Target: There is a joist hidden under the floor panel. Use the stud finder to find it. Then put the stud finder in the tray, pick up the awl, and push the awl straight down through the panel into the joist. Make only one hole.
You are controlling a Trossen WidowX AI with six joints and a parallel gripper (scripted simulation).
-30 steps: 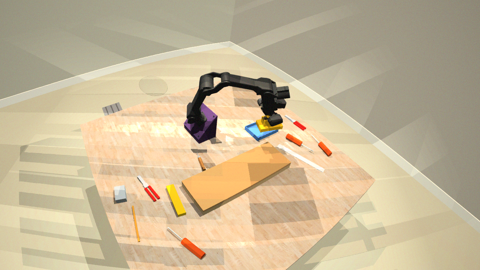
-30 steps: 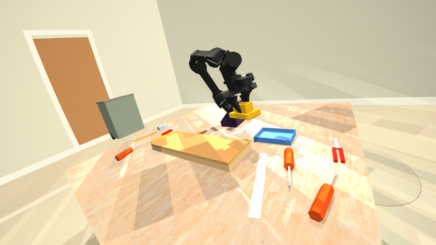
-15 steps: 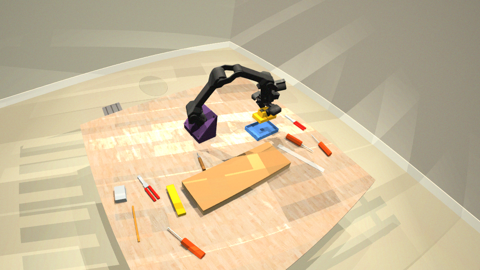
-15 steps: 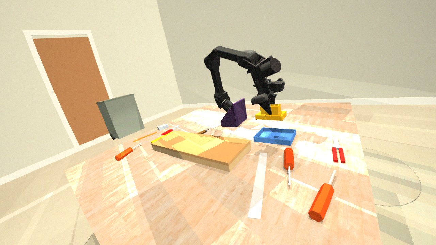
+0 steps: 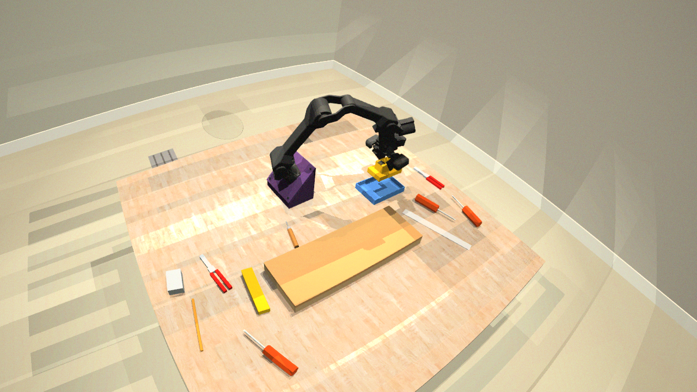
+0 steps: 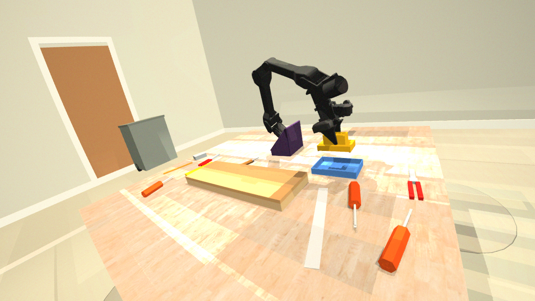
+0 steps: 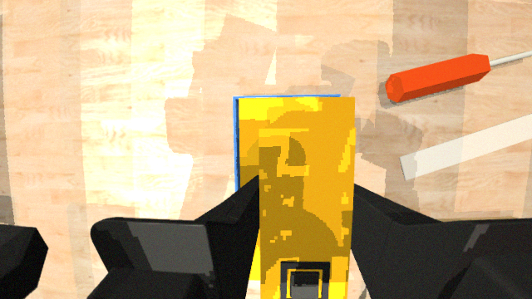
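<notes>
My gripper is shut on the yellow stud finder, which is level. It hangs above the blue tray and hides most of it in the wrist view. The tray looks empty where its inside shows. The light-brown floor panel lies flat, with no hole that I can make out. The awl, with a brown handle, lies on the table beside the panel, on the side of the purple arm base.
Orange screwdrivers and a white strip lie near the tray. Red-handled pliers lie beyond them. A yellow bar, a pencil-like stick and a pale block lie past the panel's other end.
</notes>
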